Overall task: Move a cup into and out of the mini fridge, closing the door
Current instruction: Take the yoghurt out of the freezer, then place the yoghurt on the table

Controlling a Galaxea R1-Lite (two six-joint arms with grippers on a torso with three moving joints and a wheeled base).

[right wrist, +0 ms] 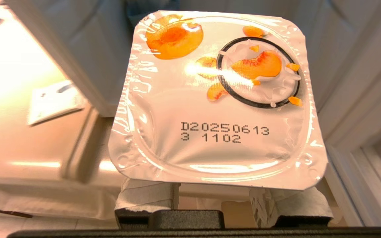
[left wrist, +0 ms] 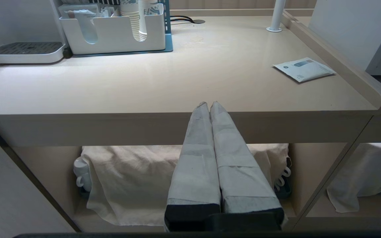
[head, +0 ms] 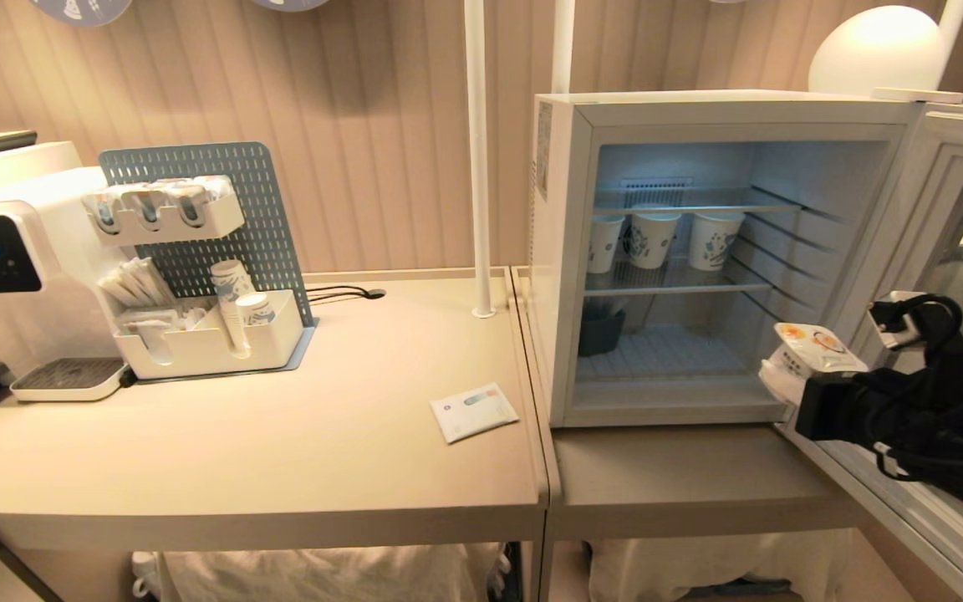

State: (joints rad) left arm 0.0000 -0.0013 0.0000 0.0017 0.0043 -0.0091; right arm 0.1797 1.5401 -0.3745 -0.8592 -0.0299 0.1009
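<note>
Right hand (head: 787, 380) is clamped on the cup (head: 807, 351), held in the air just outside the mini fridge (head: 561, 251) at its lower right corner, foil top up. The door (head: 941, 251) stands open. Left hand (left wrist: 209, 107) is fully closed, empty, below the worktop (left wrist: 177, 79) edge.

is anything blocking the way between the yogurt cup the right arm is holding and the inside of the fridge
Nothing visible does. The right gripper holds the cup at the mini fridge's open front, the door swung wide. The paper cups stand on a higher shelf.
</note>
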